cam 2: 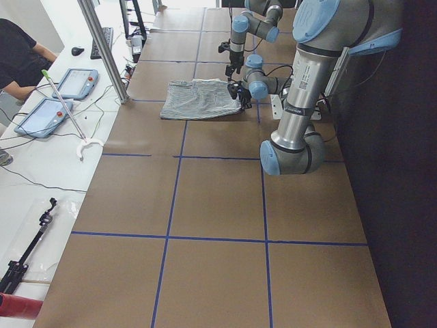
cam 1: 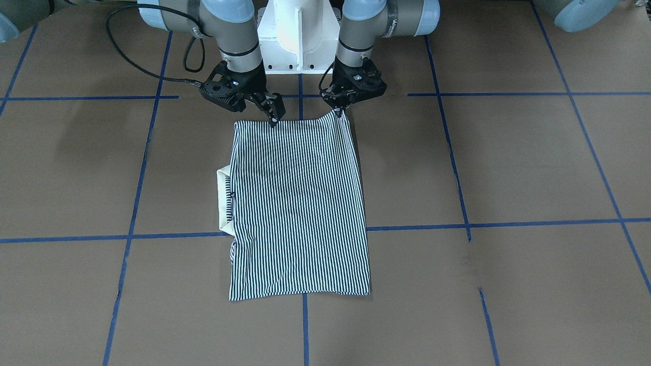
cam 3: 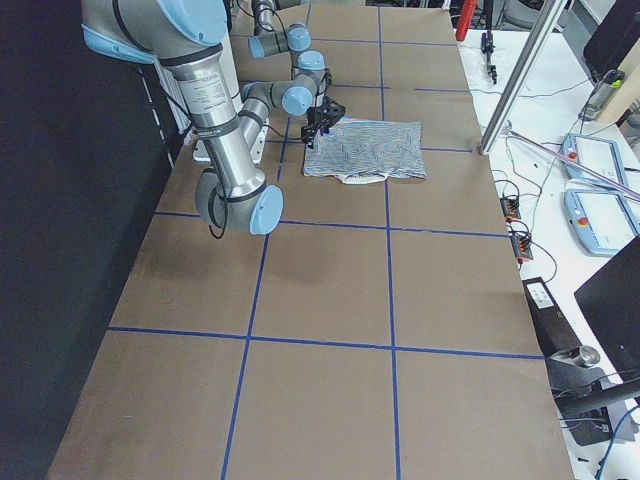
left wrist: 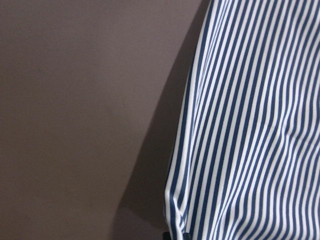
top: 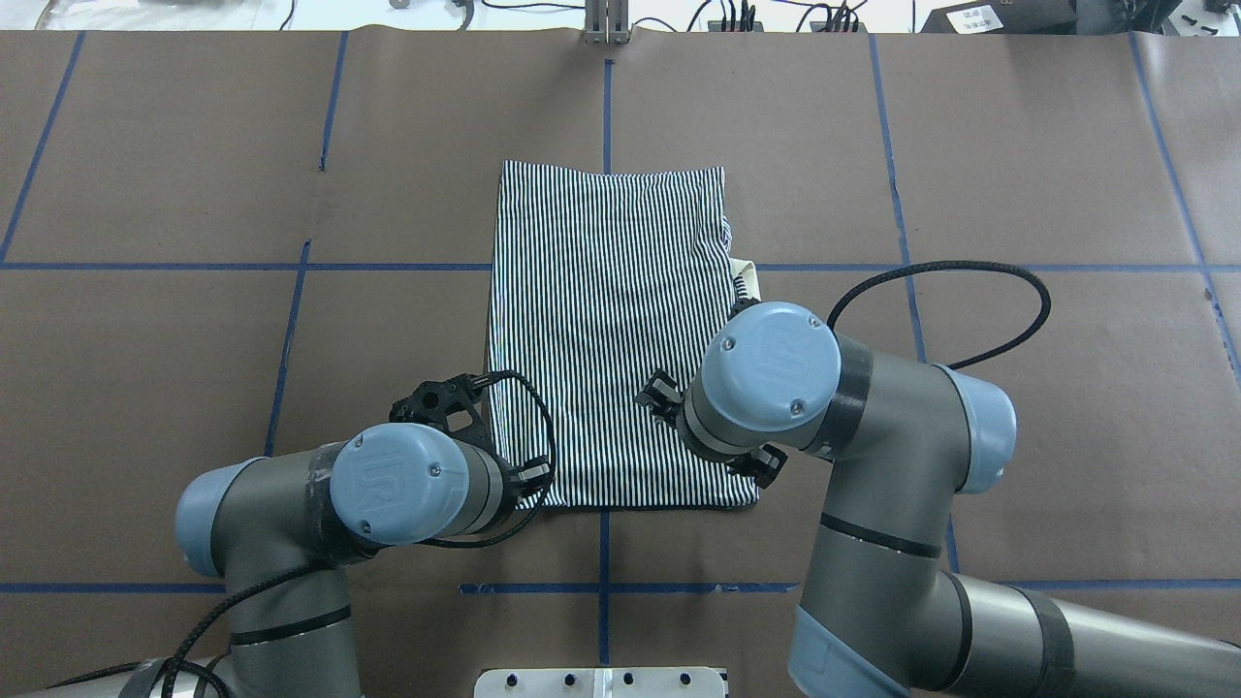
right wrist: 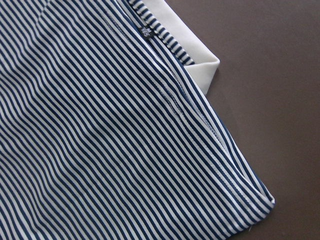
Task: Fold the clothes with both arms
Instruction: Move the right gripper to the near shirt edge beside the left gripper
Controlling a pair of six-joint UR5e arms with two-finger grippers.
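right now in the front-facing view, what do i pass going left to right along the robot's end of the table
black cable → right claw → white pedestal → left claw. The striped shirt spans below both claws, so it is left out of the order.

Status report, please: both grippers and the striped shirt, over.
Left gripper shut on shirt corner, slightly lifted. Right gripper at same edge, open and empty. Folded narrow, cream collar poking out on robot's right.

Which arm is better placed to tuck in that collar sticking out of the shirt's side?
Probably right. The collar pokes out on the shirt's right-arm side, nearer the right end effector; the left end effector pinches the opposite corner.
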